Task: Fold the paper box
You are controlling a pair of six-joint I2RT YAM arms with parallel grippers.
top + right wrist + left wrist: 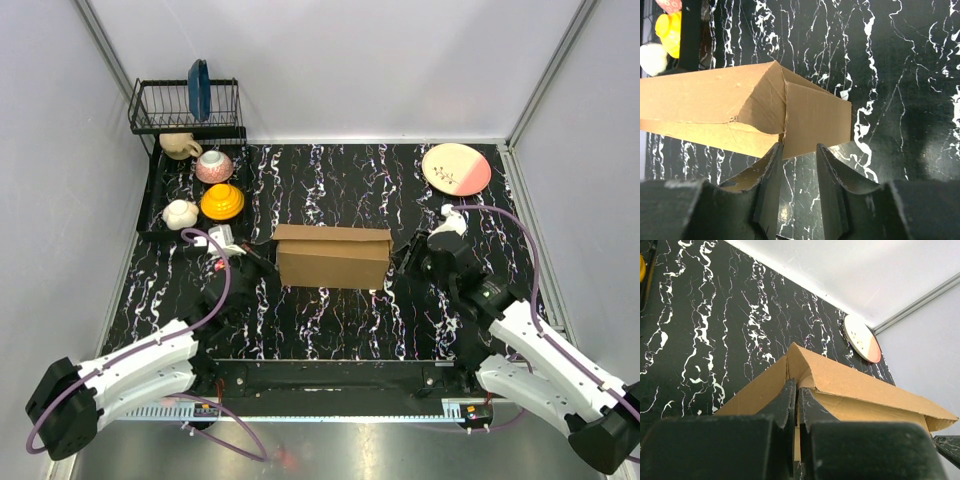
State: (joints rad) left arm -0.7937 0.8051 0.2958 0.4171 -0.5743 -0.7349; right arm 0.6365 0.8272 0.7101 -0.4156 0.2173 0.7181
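The paper box [333,256], plain brown cardboard, is held up over the middle of the black marbled table [330,180] with an end flap sticking out at its right end. My left gripper [797,386] is at the box's left end, shut on a thin cardboard edge at that corner; in the top view the left gripper [265,265] touches the box there. My right gripper [797,150] is at the right end, open. The lower edge of the box's end flap [815,122] lies just ahead of its fingertips. Nothing is between the jaws.
A black dish rack [185,105] holding a blue plate [199,88] stands at the back left. In front of it are a beige mug [180,145], a pink bowl [214,165], an orange bowl [222,201] and a white cup [181,213]. A pink plate [456,168] lies at the back right.
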